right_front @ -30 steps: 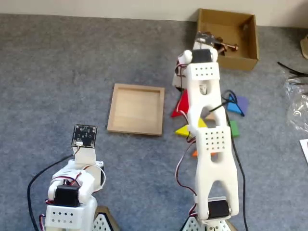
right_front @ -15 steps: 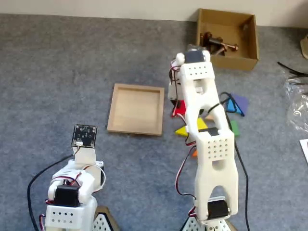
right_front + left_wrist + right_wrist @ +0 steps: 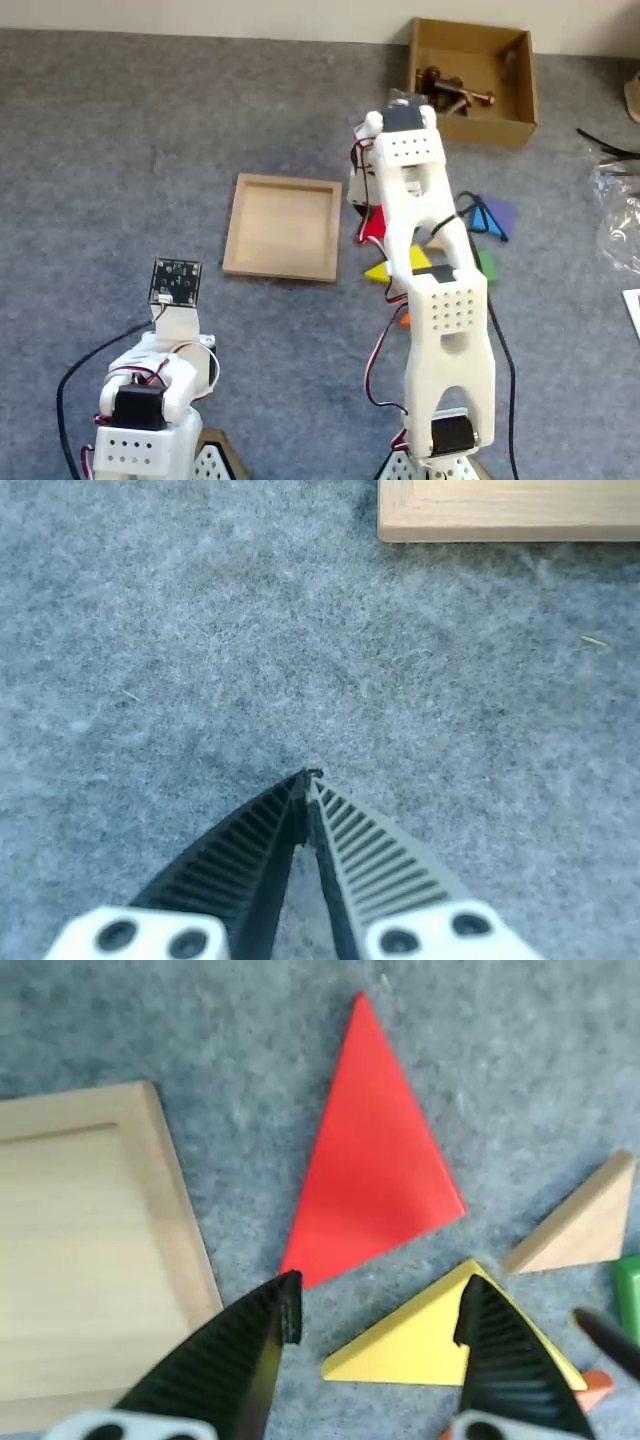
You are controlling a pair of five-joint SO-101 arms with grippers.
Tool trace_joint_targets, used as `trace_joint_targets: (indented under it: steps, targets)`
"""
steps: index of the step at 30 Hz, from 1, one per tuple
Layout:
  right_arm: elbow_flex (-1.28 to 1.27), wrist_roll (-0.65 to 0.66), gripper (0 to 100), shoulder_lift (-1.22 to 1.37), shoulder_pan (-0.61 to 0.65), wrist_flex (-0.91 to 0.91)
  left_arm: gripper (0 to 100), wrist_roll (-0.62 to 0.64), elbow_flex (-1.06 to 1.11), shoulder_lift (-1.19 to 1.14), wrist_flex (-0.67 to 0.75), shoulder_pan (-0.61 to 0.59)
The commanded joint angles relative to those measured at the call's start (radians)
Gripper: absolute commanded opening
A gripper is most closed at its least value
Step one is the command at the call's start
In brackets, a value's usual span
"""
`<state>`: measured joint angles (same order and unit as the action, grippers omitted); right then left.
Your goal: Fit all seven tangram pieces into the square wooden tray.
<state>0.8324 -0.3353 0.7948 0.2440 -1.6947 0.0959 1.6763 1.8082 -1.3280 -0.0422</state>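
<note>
Everything here hangs on the red triangle [image 3: 375, 1160] versus the right gripper [image 3: 380, 1315]. The gripper is held low over the carpet [image 3: 120, 130], jaws spread wide, with nothing gripped. The triangle is found just past the fingertips on the far side, its nearest corner almost at the tip of the tray-side finger. Its long edge is laid roughly near-to-far, just beside the right rim of the tray [image 3: 283, 181] but apart from it, and the point opposite is aimed right. So the open jaws are probably set across the piece's short way already, and a small push farther out would likely be needed before anything gets pinched.

The right arm is clearly the nearer one. The left gripper [image 3: 305, 780] is closed tight on nothing, off by the tray's near-left corner and well away from the pieces.

As for looks, the red triangle is flat, thin, smooth and evenly painted, lying face-down-flat on the fuzzy carpet. It could be awkward to get under, and it may slide instead of lifting. The yellow triangle [image 3: 440, 1345] is sat right under the gripper, just near of the red one, with a plain wood triangle [image 3: 580, 1228] off to the right. The tray has nothing in it yet.
</note>
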Motion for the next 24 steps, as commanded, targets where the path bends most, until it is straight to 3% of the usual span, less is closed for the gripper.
trace_joint_targets:
  steps: [1, 12, 17, 24]
  targets:
    - [0.008, -0.011, 24.1, -0.045, -0.005, 0.013, 1, 0.006, 0.019, 0.007, 0.003, 0.018]
    - [0.002, -0.012, 24.1, -0.045, 0.001, 0.013, 1, 0.006, 0.019, 0.007, 0.003, 0.018]
    - [0.002, -0.14, 24.1, -0.044, -0.005, 0.062, 1, 0.006, 0.019, 0.007, 0.003, 0.018]
    - [-0.013, -0.152, 24.1, 0.013, -0.005, 0.084, 1, 0.006, 0.019, 0.007, 0.003, 0.018]
